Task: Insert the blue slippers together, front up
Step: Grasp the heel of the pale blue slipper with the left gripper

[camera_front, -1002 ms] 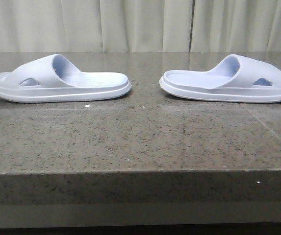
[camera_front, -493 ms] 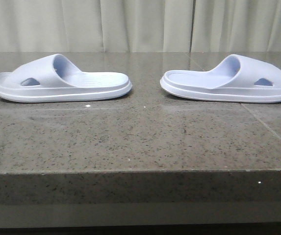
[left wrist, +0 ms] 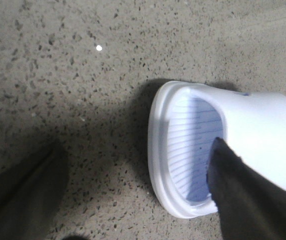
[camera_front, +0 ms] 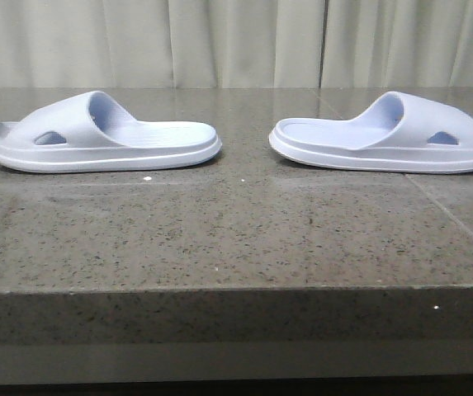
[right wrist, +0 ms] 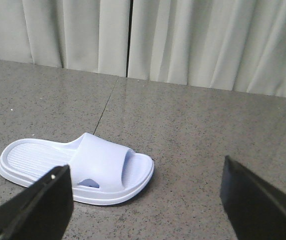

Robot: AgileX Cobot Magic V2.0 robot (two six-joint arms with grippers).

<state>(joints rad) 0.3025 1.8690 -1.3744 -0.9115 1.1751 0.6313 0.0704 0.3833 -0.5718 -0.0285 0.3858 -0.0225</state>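
Black fingers of the left end effector [left wrist: 138, 200] are spread wide in the left wrist view: one finger sits at the lower left of the frame over the bare table [left wrist: 83, 75], the other at the lower right, over the footbed of the left slipper [left wrist: 202, 145]. The slipper's rounded end lies between them, so I judge the arm is lining up to take this end. In the front view only a dark tip of this end effector shows at the upper left edge, just above the slipper's end.

The right end effector [right wrist: 147, 200] is also spread open, its two fingers at the lower corners of the right wrist view. It is well apart from the right slipper [right wrist: 78, 170], which lies flat at the lower left of that frame.

Both blue slippers rest sole down on the speckled stone table, well apart, their open ends facing each other. Pale curtains [camera_front: 244, 41] hang behind.
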